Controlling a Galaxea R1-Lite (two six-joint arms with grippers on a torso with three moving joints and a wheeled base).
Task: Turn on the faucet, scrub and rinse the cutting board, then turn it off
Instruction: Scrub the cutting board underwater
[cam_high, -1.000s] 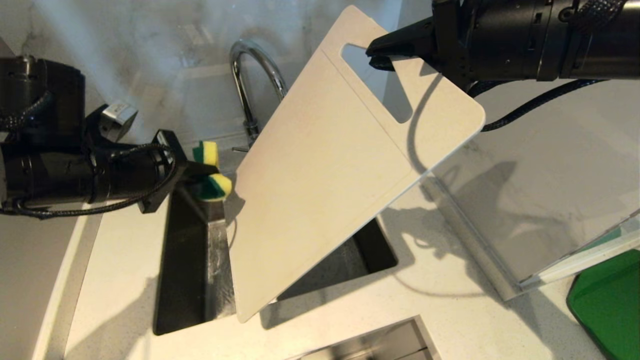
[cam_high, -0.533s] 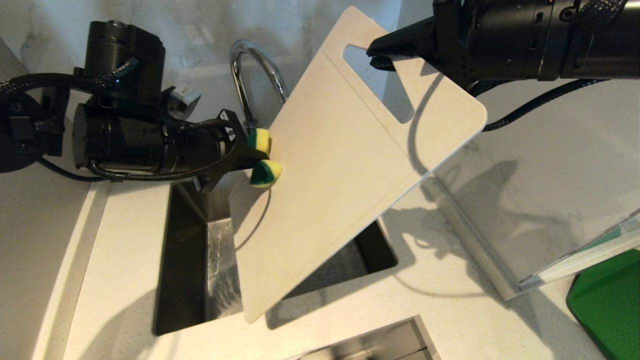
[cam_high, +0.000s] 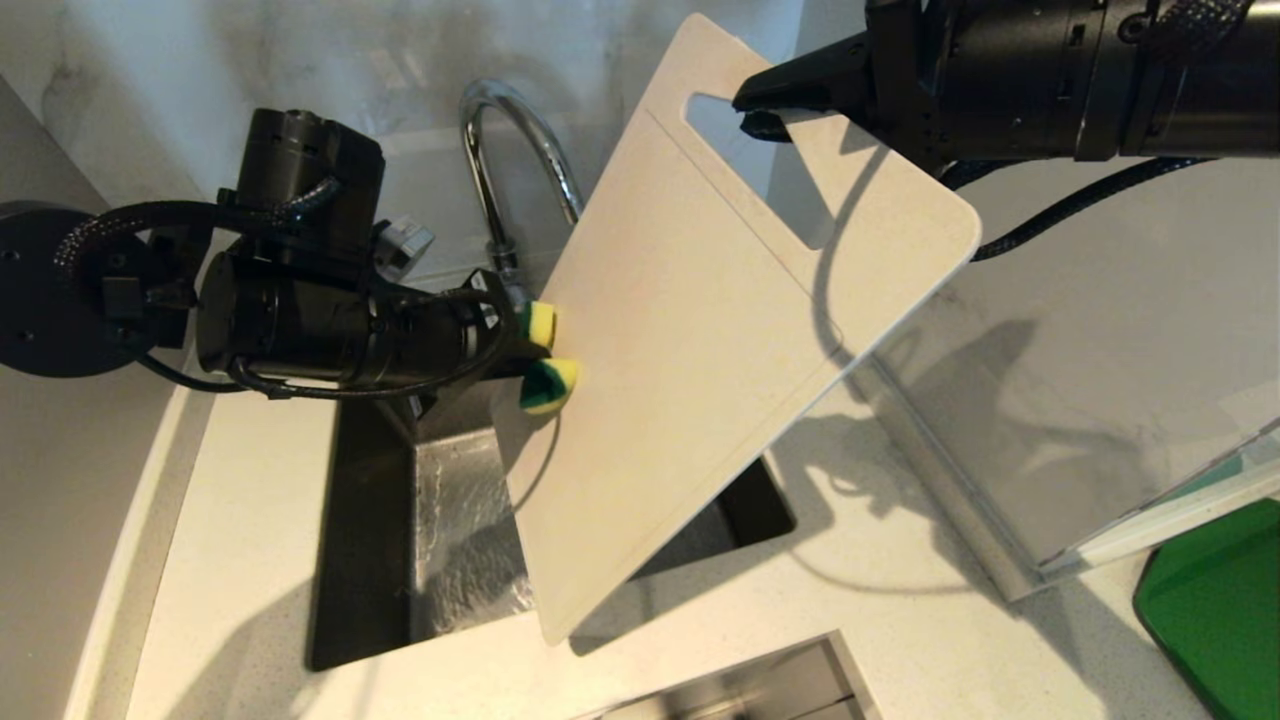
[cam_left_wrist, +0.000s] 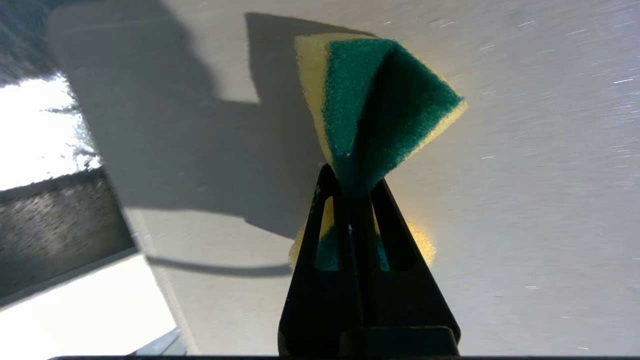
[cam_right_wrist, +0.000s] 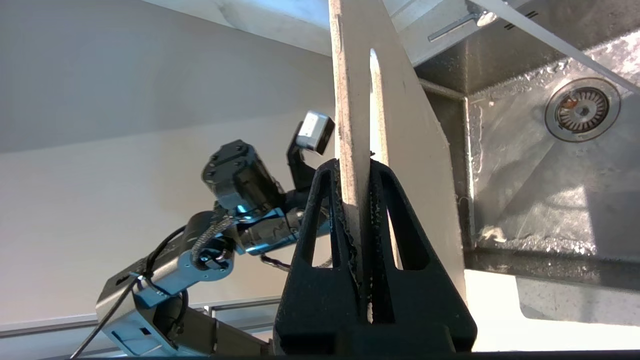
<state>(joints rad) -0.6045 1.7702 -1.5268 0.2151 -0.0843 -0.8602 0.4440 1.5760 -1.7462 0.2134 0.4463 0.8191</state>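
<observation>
The off-white cutting board (cam_high: 690, 330) hangs tilted over the sink (cam_high: 370, 540), its lower corner near the front rim. My right gripper (cam_high: 750, 110) is shut on its top edge beside the handle cutout; in the right wrist view the board (cam_right_wrist: 352, 100) stands edge-on between the right gripper (cam_right_wrist: 356, 165) jaws. My left gripper (cam_high: 525, 350) is shut on a yellow-and-green sponge (cam_high: 545, 380), folded and pressed against the board's left edge. The left wrist view shows the sponge (cam_left_wrist: 375, 105) pinched in the left gripper (cam_left_wrist: 352, 177) over the board face (cam_left_wrist: 525, 200). The chrome faucet (cam_high: 500, 150) arches behind the board.
A wet steel sink floor with a drain (cam_right_wrist: 582, 107) lies below the board. A shiny metal panel (cam_high: 1080, 400) lies on the counter at right, with a green mat (cam_high: 1220, 600) beyond it. White countertop (cam_high: 240, 540) surrounds the sink.
My left arm has swung right, carrying the sponge from the sink's left side onto the board's left edge. The board's lower end has shifted right. The right gripper has kept still.
</observation>
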